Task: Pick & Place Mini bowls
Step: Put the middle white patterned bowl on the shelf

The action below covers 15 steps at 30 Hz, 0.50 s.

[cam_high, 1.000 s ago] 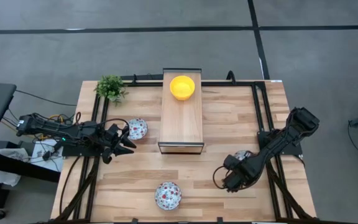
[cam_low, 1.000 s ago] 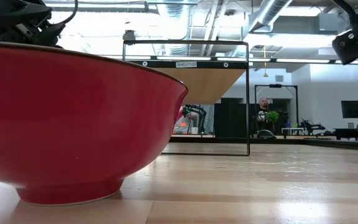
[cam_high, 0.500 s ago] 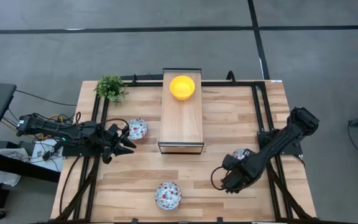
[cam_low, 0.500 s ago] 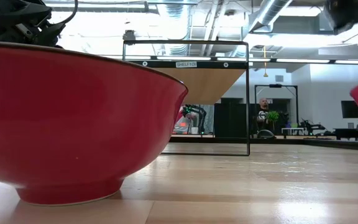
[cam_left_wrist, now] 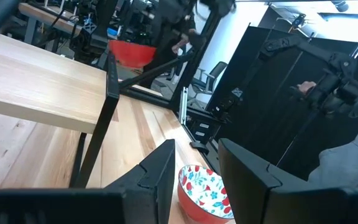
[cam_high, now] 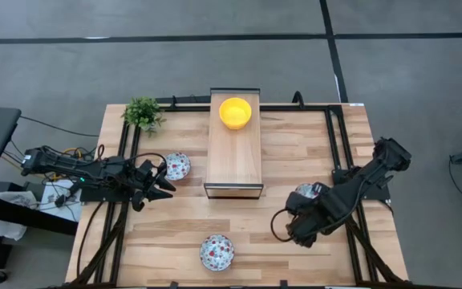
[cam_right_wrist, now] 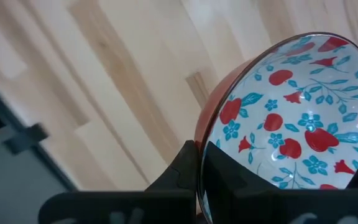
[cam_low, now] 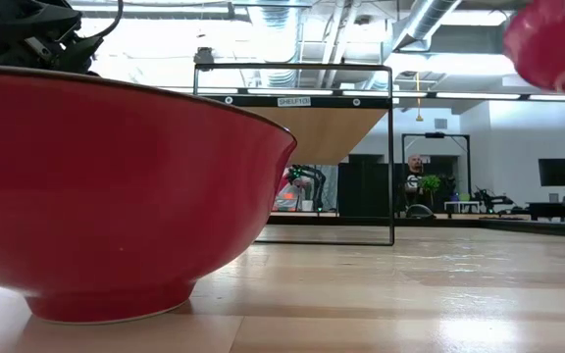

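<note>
My right gripper (cam_right_wrist: pixel 202 167) is shut on a mini bowl (cam_right_wrist: pixel 291 112), white inside with a red-and-blue floral pattern and red outside. That bowl is in the air over the table's right part (cam_high: pixel 306 191) and shows at the top right of the low view (cam_low: pixel 555 41). My left gripper (cam_left_wrist: pixel 197 180) is open at the table's left, fingers just short of a second floral bowl (cam_left_wrist: pixel 205 194) that rests on its base (cam_high: pixel 177 166). A third floral bowl (cam_high: pixel 216 251) sits near the near edge, filling the low view (cam_low: pixel 116 196). One yellow bowl (cam_high: pixel 235 112) sits on the wooden shelf. My right gripper pinches the floral bowl's rim (cam_right_wrist: pixel 199 134), one finger (cam_right_wrist: pixel 222 177) inside the bowl and the other (cam_right_wrist: pixel 185 165) on its red outer wall. The bowl is lifted clear of the table and hangs a little tilted (cam_low: pixel 555 41).
A wooden shelf on a black frame (cam_high: pixel 233 160) stands at the table's middle toward the far edge. A small green potted plant (cam_high: pixel 143 112) is at the far left corner. Bare wood lies between the shelf and the near edge. A person shows far off in the room (cam_low: pixel 416 167).
My right gripper has gone up with the floral bowl: the bowl stood at table height a second ago and is now lifted clear, well above the table. It has also shifted slightly toward the far edge. The left arm has kept still.
</note>
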Each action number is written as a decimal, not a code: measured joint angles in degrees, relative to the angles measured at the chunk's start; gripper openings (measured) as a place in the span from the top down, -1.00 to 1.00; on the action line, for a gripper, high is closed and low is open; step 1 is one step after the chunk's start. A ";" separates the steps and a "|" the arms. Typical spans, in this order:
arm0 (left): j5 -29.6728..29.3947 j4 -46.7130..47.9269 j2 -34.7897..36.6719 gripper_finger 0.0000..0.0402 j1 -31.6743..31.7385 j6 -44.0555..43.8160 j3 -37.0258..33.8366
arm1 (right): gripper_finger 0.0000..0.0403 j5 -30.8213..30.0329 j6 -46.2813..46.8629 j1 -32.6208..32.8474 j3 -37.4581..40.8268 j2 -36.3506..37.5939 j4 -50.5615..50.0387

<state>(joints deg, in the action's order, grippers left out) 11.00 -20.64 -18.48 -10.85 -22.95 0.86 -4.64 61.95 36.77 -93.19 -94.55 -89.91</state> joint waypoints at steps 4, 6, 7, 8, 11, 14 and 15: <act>0.00 0.00 0.00 0.40 0.00 0.01 0.00 | 1.00 0.04 -3.73 -1.40 -4.39 0.00 0.00; 0.00 0.00 0.00 0.40 0.02 0.00 0.00 | 1.00 0.04 -4.92 -2.35 -6.06 0.05 -0.06; 0.00 0.00 0.00 0.40 0.02 0.00 0.00 | 1.00 0.04 -5.33 -2.88 -6.75 0.05 -0.08; 0.00 0.00 0.00 0.40 0.02 0.01 0.00 | 1.00 0.06 -5.94 -3.38 -7.38 0.03 -0.06; 0.00 0.00 0.00 0.40 0.02 0.01 0.00 | 1.00 0.01 -8.50 -4.68 -9.28 0.03 -0.07; 0.00 0.00 0.00 0.40 0.02 0.01 0.00 | 1.00 0.02 -11.28 -6.18 -10.72 0.03 -0.11; 0.00 0.00 0.00 0.40 0.01 0.01 0.00 | 1.00 -0.02 -12.24 -6.66 -11.20 0.03 -0.08</act>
<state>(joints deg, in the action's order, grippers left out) 11.00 -20.64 -18.48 -10.84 -22.94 0.86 -4.67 49.72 30.11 -104.40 -94.52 -90.00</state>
